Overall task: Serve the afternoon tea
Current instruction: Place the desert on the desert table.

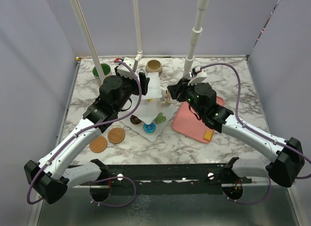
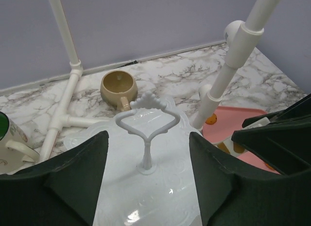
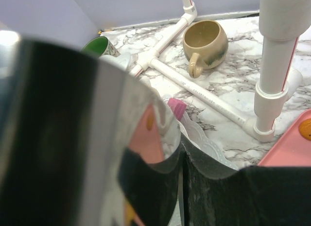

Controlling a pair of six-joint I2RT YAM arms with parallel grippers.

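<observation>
Top external shows the marble table (image 1: 233,80) with the 3-tier stand (image 1: 154,90) set at its middle and the pink tray (image 1: 192,121) laid just beside it on the right. The top plate is straddled by the left gripper (image 2: 146,136), whose fingers are spread wide on either side of the handle (image 2: 146,149). The right gripper (image 3: 181,177) is pressed together, apparently on the metal tongs (image 3: 107,119), though the grip itself is masked by glare. The tan mug (image 2: 118,86) and green-lined mug (image 1: 102,70) are placed behind the stand. A blue donut (image 1: 150,127) is seen on the lowest plate, and a pink pastry (image 3: 176,108) near the tongs. The stand would best be steadied by a square grip on the handle stem while each pastry is lowered, not dropped, onto bare plate.
</observation>
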